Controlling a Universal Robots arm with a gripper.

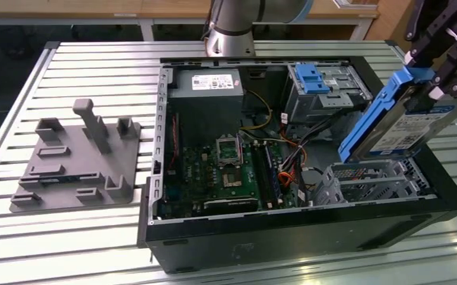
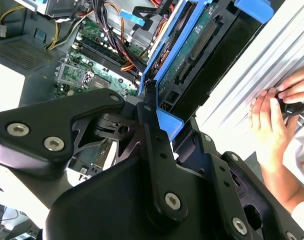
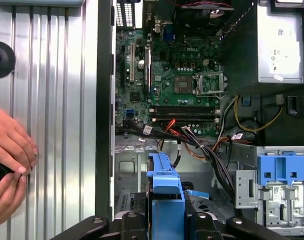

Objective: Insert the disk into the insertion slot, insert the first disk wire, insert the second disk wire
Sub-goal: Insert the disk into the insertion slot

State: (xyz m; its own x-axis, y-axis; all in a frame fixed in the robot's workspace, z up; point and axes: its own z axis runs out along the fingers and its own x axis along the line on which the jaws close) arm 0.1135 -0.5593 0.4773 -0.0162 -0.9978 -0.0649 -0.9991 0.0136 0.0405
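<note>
Black end effector (image 3: pixel 167 226) clamps the blue-framed disk (image 1: pixel 405 132), holding it steeply tilted with its lower end at the top of the slot (image 1: pixel 371 181), in the open computer case's (image 1: pixel 292 228) corner on the exterior view's right. A person's hands (image 3: pixel 9 150) hold a dark object over the slatted desk (image 1: pixel 86 237) beside the case.

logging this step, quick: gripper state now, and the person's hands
Gripper: shut on the disk, held tilted over the insertion slot.
Person's hands: closed around a small dark object.
</note>
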